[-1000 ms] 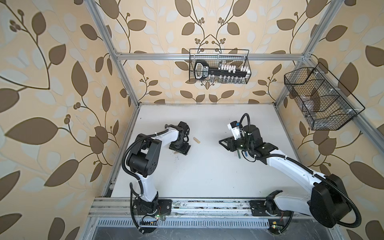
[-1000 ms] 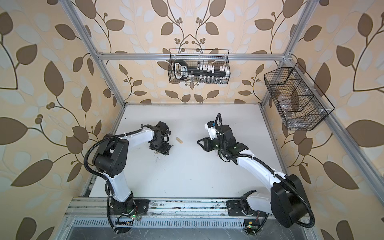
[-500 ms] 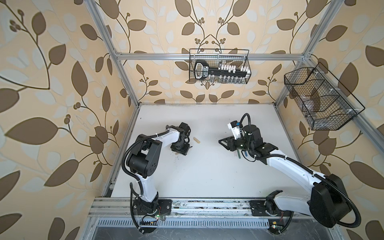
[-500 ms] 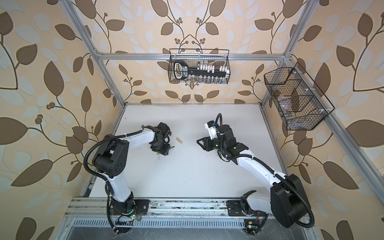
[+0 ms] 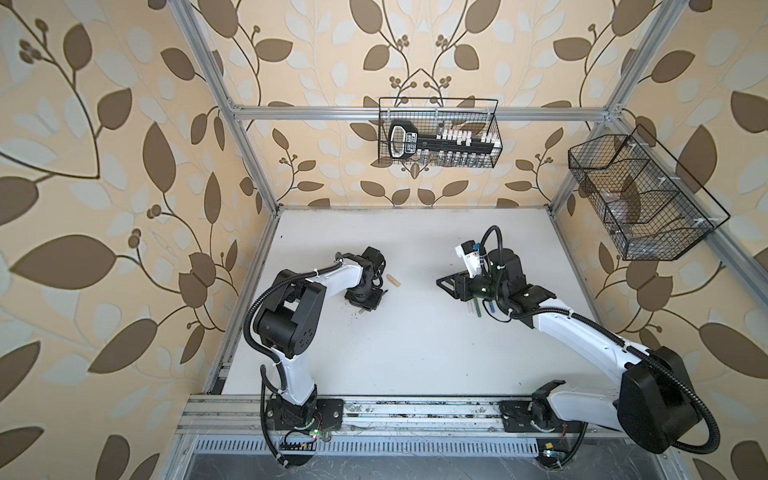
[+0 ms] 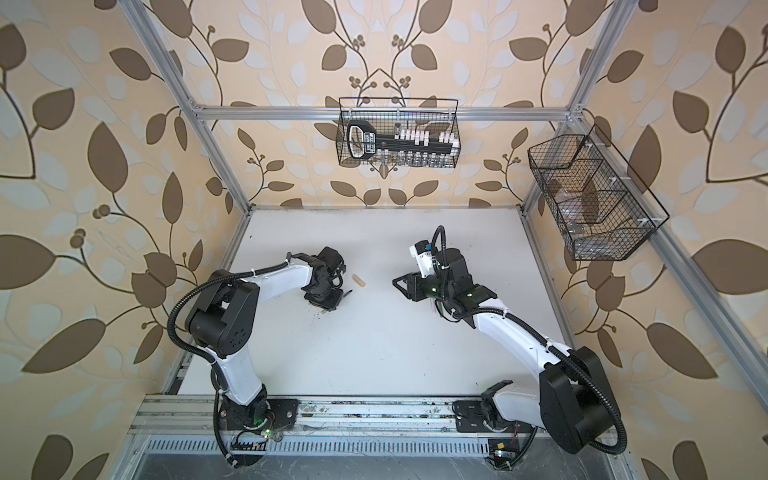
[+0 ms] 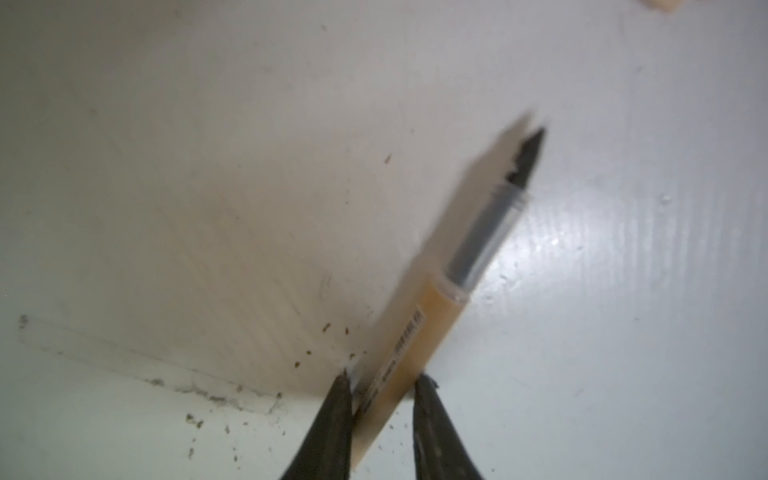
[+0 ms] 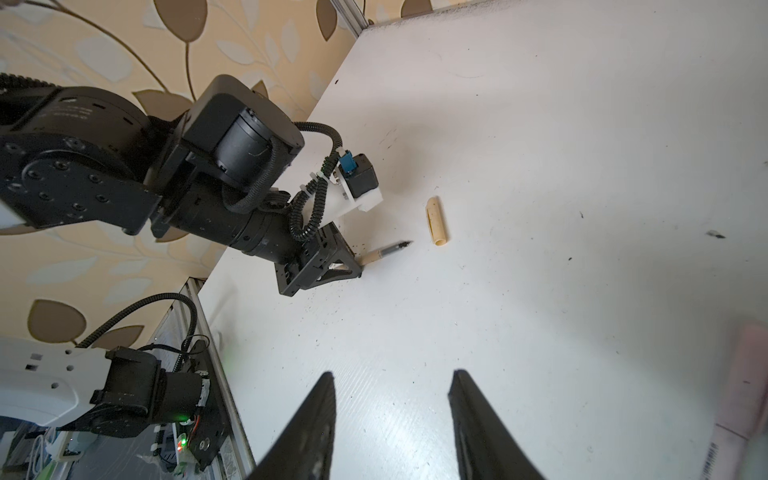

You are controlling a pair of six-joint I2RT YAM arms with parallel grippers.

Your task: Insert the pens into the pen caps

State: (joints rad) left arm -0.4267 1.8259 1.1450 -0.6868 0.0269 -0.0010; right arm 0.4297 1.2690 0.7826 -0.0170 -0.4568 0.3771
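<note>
1. Checking L side first: left gripper point(image 7: 383, 379) has both jaws around the tan pen point(image 7: 419, 328), still closing on the rear half of the barrel, printed label facing the wrist cam.
2. Why there, my read: a grip there leaves the clear neck + dark tip sticking out fwd, free to enter a cap.
3. Pen sits angled, tip end low over the table point(image 5: 415, 353). Its shadow falls offset beside it, so I judge the barrel is just off the surface. Can't confirm the tip is clear.
4. Tan cap point(image 8: 435, 222) lies flat and loose just beyond the pen tip, not touching it. It runs roughly crosswise to the pen, so no line-up yet.
5. Right gripper point(image 8: 392, 415): jaws apart, nothing btwn them, hovering over bare table, well apart from the cap but facing it.
6. Other pens point(image 5: 478, 309) (pale pink, green, blue) lie side by side by the R wrist, partly under the arm. Capped or not: too small to tell.
7. Stage, my est.: tan pair only begun. A loose cap will likely skid if pushed by the tip alone, so it needs holding; I take the open R jaws as ready for that.
</note>
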